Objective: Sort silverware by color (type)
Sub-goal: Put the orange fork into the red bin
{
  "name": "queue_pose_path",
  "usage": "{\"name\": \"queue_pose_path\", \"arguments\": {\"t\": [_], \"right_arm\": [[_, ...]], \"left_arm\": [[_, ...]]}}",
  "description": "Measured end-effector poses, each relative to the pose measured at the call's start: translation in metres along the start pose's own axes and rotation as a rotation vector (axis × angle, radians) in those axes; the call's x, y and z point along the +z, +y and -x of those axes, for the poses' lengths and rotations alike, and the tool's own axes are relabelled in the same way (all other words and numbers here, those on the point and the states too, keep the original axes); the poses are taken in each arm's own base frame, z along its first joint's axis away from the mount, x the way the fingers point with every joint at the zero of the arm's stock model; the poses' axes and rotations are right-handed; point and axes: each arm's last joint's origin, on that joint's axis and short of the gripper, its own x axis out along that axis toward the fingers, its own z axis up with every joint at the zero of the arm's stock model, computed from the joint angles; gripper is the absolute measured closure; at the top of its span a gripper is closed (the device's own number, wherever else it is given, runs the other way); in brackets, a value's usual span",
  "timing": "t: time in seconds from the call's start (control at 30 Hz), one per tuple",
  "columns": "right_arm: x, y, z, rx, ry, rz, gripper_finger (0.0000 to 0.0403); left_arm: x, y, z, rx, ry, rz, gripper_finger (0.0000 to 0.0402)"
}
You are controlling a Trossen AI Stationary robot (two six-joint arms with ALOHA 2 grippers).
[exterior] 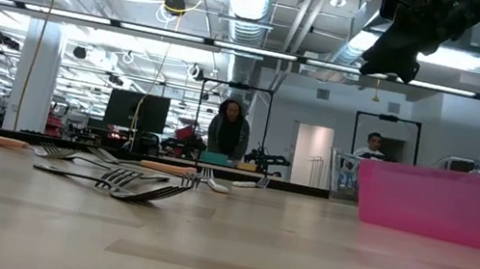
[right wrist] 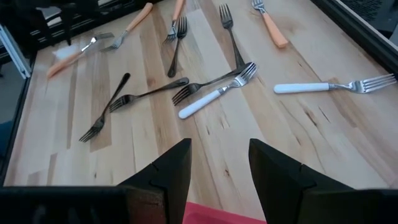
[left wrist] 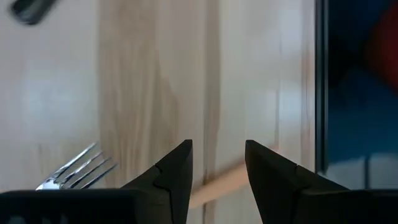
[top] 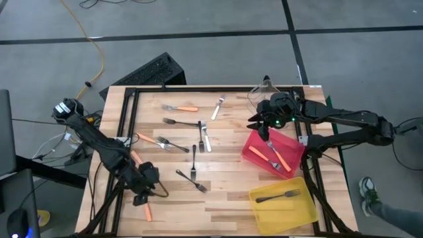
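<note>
**Forks scattered mid-table, both grippers empty**

Much is hard to read. In the low view the right arm shows only as a dark mass cut off by the upper edge, and the forks merge into one flat tangle. The left wrist view is blurred — only fork tines (left wrist: 78,171) and a strip of orange handle (left wrist: 227,182) can be made out.

The left gripper (top: 147,192) sits low at the table's near-left corner, fingers (left wrist: 171,180) spread with nothing between them; an orange-handled fork (top: 147,210) lies just beside it, its handle crossing under the gap.

The right gripper (top: 264,124) hovers over the red bin's (top: 251,153) far edge, fingers (right wrist: 166,174) parted and empty. Orange-handled forks (top: 276,157) lie in that bin, a black fork (top: 277,196) lies in the yellow bin (top: 301,213), and the remaining silverware (top: 192,142) — black, white-handled, orange-handled — lies spread across the table's middle, well apart from the right gripper.
</note>
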Motion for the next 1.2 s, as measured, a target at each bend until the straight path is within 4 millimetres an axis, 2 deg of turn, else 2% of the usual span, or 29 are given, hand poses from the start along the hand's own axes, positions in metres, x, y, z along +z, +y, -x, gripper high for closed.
{"name": "queue_pose_path", "arguments": {"t": [0.23, 0.4, 0.6, 0.97, 1.2], "right_arm": [[0.0, 0.0, 0.0, 0.0, 0.001, 0.0, 0.022], [0.0, 0.0, 0.0, 0.0, 0.001, 0.0, 0.022], [0.0, 0.0, 0.0, 0.0, 0.001, 0.0, 0.022], [0.0, 0.0, 0.0, 0.0, 0.001, 0.0, 0.022], [0.0, 0.0, 0.0, 0.0, 0.001, 0.0, 0.022]], "left_arm": [[-0.016, -0.009, 0.001, -0.044, 0.069, -0.399, 0.0271], [-0.015, -0.014, -0.001, -0.048, -0.015, -0.649, 0.0271], [-0.017, -0.014, -0.003, -0.061, -0.038, -0.751, 0.0264], [-0.024, -0.019, -0.003, -0.084, -0.031, -0.89, 0.0195], [-0.028, -0.018, -0.005, -0.062, -0.038, -0.966, 0.0177]]}}
